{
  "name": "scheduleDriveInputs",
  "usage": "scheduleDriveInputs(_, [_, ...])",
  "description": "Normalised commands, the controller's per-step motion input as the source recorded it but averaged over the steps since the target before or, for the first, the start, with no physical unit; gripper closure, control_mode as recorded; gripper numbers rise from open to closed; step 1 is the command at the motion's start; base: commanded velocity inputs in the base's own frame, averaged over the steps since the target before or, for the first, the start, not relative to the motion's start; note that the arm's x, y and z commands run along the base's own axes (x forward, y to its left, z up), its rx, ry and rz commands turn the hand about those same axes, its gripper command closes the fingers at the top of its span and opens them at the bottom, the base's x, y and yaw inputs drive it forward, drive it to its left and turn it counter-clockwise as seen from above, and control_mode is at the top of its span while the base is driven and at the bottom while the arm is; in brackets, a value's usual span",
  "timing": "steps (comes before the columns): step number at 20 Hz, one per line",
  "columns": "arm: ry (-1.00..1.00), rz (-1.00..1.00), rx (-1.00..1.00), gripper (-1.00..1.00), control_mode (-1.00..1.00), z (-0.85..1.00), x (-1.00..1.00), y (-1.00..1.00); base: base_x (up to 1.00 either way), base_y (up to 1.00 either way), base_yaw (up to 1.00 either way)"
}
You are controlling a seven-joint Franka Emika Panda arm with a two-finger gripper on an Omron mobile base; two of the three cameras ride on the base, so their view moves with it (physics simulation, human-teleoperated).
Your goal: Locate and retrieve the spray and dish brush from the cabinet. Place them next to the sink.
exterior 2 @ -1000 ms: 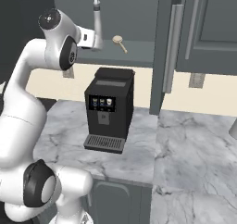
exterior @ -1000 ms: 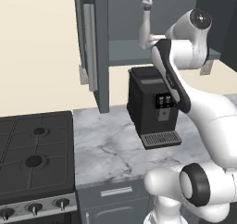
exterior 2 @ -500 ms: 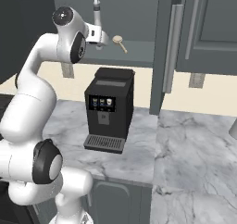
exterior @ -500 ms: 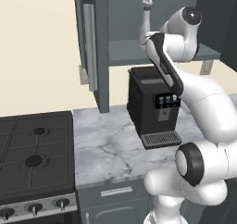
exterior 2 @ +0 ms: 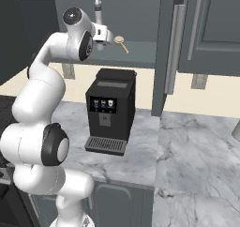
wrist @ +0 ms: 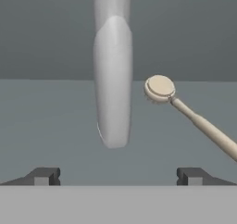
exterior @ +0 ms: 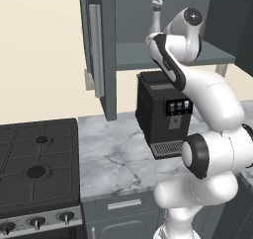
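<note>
A: Start big. The cabinet fills the top of the left base view with its door swung open, and below it the marble worktop carries a black coffee machine mid-frame. What's different from a second ago?

B: The room hasn't shifted, so the base is parked. The arm has moved: its upper link was tilted off to the right of the frame, and now it has swung in closer to the cabinet shelf, with the wrist pushed toward the opening. I'd judge that as the reach closing in on the first pickup.

A: And its pose right now?

B: Folded high. It rises from the lower right of the left base view, bends at the elbow above the coffee machine, and the forearm points into the cabinet at shelf level.

A: The spray?

B: The spray stands upright on the shelf, centre of the hand view, slightly left of the midline between the fingertips. In the right base view it pokes up at the top, just behind the wrist.

A: The tool?

B: The tool is spread wide, with nothing between the fingertips; the bottle is ahead of them, not yet reached.

A: The dish brush?

B: The dish brush lies on the shelf, right of the bottle in the hand view, round head near the spray, handle running to the lower right. Neither item has left the cabinet.
</note>
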Motion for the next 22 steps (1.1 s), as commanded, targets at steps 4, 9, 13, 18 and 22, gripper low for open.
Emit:
scheduleDriveInputs(4, [0.01,0.00,0.00,-1.00,-1.00,-0.11,0.61,0.00,0.00,0.00,0.00])
scheduleDriveInputs(9, [0.02,0.00,0.00,-1.00,-1.00,-0.04,0.58,-0.01,0.00,0.00,0.00])
scheduleDriveInputs(13, [0.00,0.00,0.00,-1.00,-1.00,0.00,0.36,0.00,0.00,0.00,0.00])
scheduleDriveInputs(18, [0.00,0.00,0.00,-1.00,-1.00,0.00,0.29,0.00,0.00,0.00,0.00])
scheduleDriveInputs(22, [0.00,0.00,0.00,1.00,-1.00,-0.05,0.18,0.04,0.00,0.00,0.00])
